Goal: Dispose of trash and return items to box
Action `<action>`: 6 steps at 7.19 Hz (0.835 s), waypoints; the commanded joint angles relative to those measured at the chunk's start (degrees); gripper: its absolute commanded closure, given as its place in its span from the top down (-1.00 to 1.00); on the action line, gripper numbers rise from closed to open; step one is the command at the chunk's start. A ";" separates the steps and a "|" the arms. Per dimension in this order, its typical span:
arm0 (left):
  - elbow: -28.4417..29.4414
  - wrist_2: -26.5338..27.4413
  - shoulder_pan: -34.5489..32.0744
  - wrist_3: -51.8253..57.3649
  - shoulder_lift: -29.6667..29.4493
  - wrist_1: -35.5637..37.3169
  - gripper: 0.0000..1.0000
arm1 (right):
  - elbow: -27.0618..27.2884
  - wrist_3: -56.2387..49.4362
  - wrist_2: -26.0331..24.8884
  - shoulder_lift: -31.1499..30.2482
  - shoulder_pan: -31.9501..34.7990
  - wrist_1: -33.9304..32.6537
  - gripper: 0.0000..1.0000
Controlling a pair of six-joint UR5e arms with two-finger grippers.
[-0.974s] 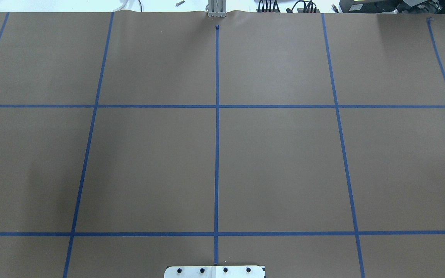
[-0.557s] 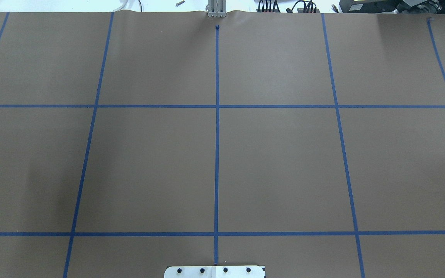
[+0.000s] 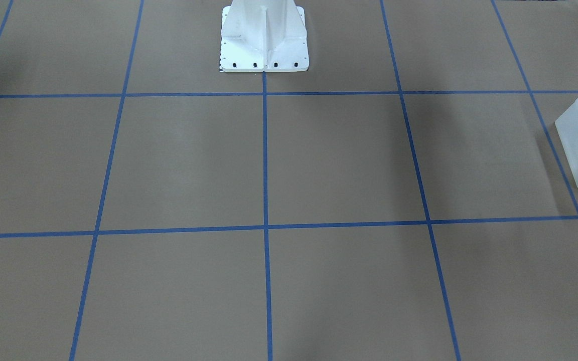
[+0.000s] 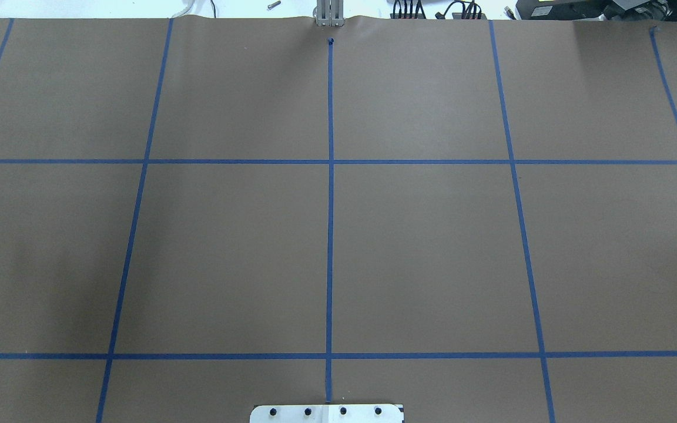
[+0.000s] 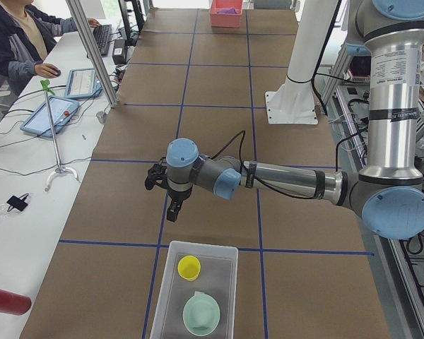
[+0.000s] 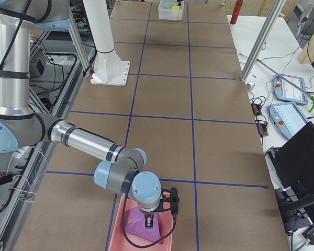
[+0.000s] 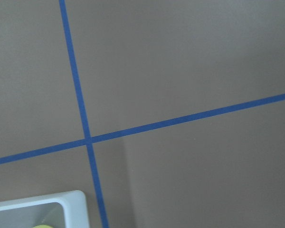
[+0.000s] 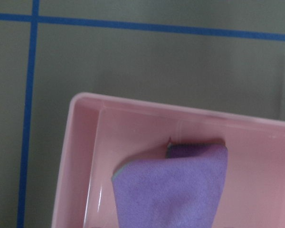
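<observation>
Exterior left: left end effector (image 5: 174, 212) downward

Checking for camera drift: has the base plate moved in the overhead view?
No. The base plate still sits at the near end of the centre tape line, at the view's bottom edge.

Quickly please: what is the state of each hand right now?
Left hand: whether open or closed cannot be told; it is cut off at the front view's edge.
Right hand: whether open or closed cannot be told; it shows only from the side, over the pink bin.
</observation>
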 commanded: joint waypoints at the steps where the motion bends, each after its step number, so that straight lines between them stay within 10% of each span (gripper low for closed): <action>1: 3.52 0.10 -1.26 1.72 0.29 -0.55 0.96 | -0.06 0.32 0.68 3.67 -1.36 -0.14 1.00; 6: 9.50 -7.43 -10.41 4.00 -0.15 -0.11 0.96 | 0.29 10.25 0.77 8.24 -12.17 0.39 1.00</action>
